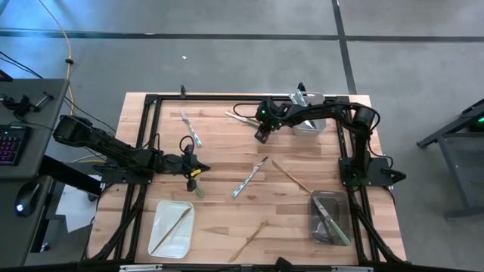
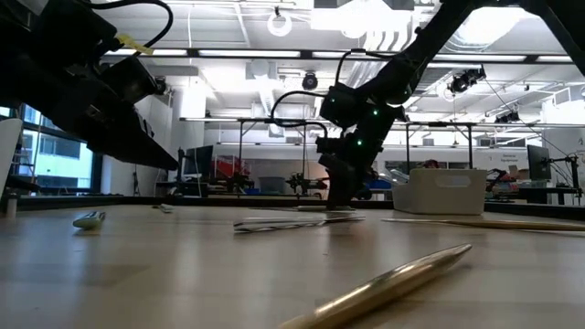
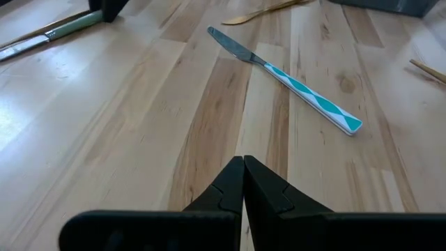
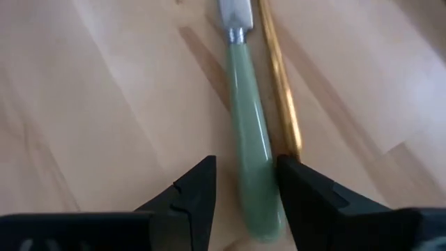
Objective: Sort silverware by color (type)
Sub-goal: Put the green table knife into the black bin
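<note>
My right gripper (image 4: 245, 187) is open and low over the far middle of the table (image 1: 261, 137). Its fingers stand on either side of a pale-green knife handle (image 4: 252, 146) that lies flat on the wood, with a gold piece (image 4: 277, 90) right beside it. My left gripper (image 3: 243, 167) is shut and empty left of centre (image 1: 193, 168). A light-blue-handled knife (image 3: 300, 87) lies ahead of it (image 1: 249, 179). Another green-handled piece (image 1: 198, 189) lies just by the left gripper.
A white tray (image 1: 172, 228) at the near left holds a gold piece. A dark tray (image 1: 330, 217) at the near right holds green pieces, and a clear tray (image 1: 308, 121) sits far right. Loose pieces include a blue one (image 1: 190, 128) and gold ones (image 1: 291, 176) (image 1: 249, 240).
</note>
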Robot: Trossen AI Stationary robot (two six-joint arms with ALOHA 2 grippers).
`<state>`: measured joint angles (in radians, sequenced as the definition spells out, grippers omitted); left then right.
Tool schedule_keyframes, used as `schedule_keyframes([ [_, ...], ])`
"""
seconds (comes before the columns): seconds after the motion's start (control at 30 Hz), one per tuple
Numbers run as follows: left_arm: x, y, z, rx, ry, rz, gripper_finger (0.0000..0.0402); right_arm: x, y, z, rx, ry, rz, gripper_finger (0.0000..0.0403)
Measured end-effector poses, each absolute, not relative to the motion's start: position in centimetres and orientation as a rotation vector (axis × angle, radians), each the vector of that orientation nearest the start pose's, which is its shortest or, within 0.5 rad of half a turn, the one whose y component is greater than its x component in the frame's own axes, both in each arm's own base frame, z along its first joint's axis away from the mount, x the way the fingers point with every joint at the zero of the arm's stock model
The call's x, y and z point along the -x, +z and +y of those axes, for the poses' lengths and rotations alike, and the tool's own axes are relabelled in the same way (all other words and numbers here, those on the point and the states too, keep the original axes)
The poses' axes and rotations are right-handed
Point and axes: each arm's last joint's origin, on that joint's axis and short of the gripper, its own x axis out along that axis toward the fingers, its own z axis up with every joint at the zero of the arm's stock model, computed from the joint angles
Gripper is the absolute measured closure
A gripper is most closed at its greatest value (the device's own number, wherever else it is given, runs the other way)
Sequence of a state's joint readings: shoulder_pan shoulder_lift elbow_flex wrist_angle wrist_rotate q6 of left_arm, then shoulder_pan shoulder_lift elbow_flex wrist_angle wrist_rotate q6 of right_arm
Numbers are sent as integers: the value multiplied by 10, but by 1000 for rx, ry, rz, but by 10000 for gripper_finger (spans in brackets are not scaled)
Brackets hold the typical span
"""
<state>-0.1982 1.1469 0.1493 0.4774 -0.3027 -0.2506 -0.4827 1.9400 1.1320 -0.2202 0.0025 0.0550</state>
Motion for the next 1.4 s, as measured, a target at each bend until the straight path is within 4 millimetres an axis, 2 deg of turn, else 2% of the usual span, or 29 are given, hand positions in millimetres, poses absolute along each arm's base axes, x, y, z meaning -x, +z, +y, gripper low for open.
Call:
schedule_keyframes([
  [0.23,-176,123,-26,116,165,488,401,-336,120,-176,-329,-493,1023,284],
  [0.57,-176,123,-26,116,165,488,401,-336,116,-175,-351,-489,1034,375],
  [0.7,-176,123,-26,114,171,487,401,-339,119,-172,-356,-457,1011,382],
  [0.9,-176,123,-26,114,173,487,401,-338,140,-150,-382,-411,1011,389],
  [1.1,-176,123,-26,114,173,487,401,-335,175,-119,-398,-417,1005,402],
  [1.23,-176,123,-26,112,177,486,401,-334,183,-97,-402,-413,1031,402],
  [1.4,-176,123,-26,110,186,484,401,-339,177,-78,-393,-398,1057,402],
])
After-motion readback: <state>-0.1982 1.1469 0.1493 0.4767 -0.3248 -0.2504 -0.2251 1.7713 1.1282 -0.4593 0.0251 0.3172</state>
